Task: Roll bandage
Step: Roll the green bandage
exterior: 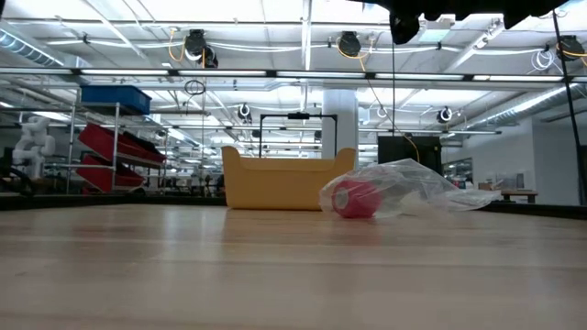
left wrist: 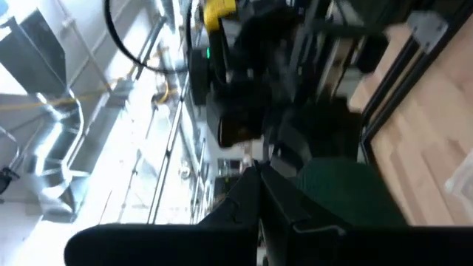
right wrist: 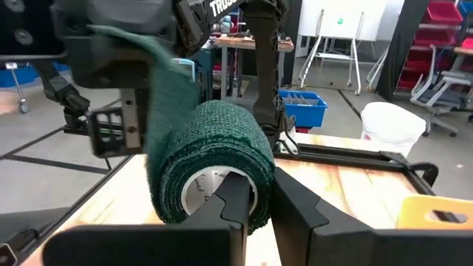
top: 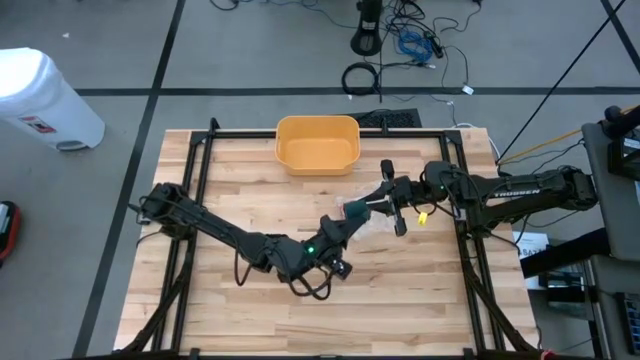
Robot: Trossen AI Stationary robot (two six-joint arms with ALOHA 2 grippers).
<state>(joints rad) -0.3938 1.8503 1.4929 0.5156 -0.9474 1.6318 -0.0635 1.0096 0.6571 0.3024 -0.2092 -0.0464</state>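
A dark green bandage roll [right wrist: 211,155] with a white core hangs above the table's middle, between my two grippers [top: 357,210]. Its loose tail [right wrist: 159,70] runs slanting up from the roll to my left gripper [top: 343,224], which is shut on it. My right gripper [right wrist: 262,199] reaches in level from the table's right side [top: 374,207] and is shut on the roll. In the left wrist view the green strip [left wrist: 340,192] shows just beyond my left fingers [left wrist: 259,188]. My left gripper pinches the bandage's loose tail near its free end [left wrist: 314,185] between its shut fingers, coming in level from the table's left near side. The strip slants down from there to the roll, clear of the table. My right gripper has one finger [right wrist: 233,196] at the roll's white core and the other [right wrist: 295,203] outside, with the roll's wall [right wrist: 259,188] between them. The fingers come in level from the table's right. The roll lies on its side, lifted clear of the table.
A yellow bin [top: 317,143] stands at the table's far middle. Under the grippers a clear plastic bag [exterior: 413,188] with a red roll [exterior: 354,199] in it lies on the wood. Black frame rails [top: 200,180] run along the table's sides.
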